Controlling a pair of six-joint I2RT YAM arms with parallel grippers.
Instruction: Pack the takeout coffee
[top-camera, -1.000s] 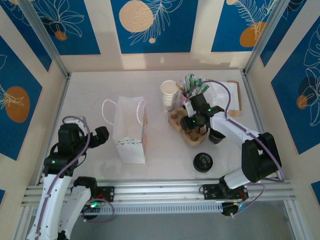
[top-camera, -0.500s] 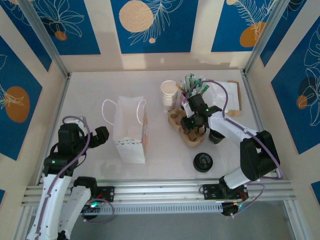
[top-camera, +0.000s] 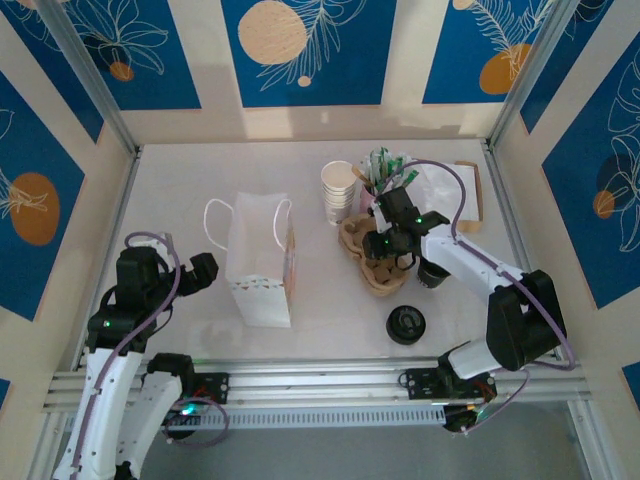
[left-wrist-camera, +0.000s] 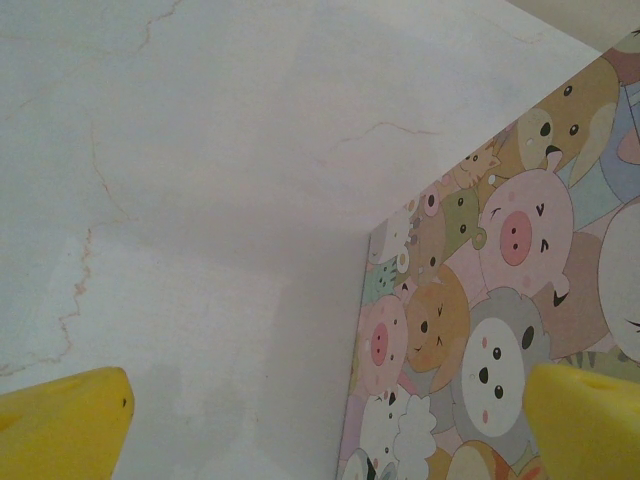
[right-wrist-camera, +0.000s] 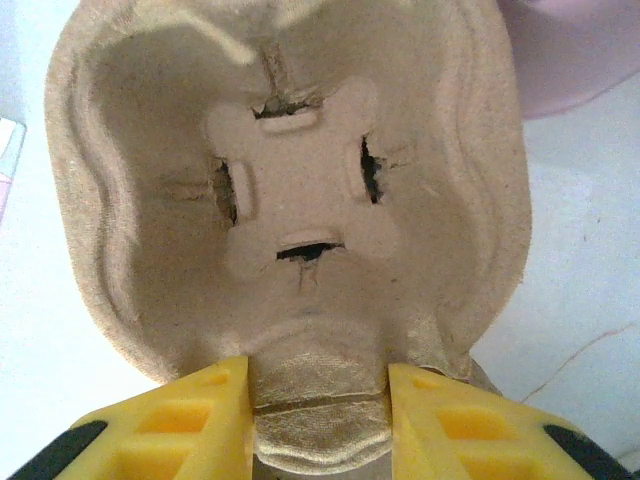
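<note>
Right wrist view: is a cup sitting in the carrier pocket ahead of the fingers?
No, the pocket of the cup carrier is empty, showing its bare slotted pulp floor.

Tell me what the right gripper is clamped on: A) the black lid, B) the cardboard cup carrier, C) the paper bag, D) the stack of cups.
B: in the right wrist view the right gripper pinches the middle ridge of the cardboard cup carrier between its yellow fingers.
</note>
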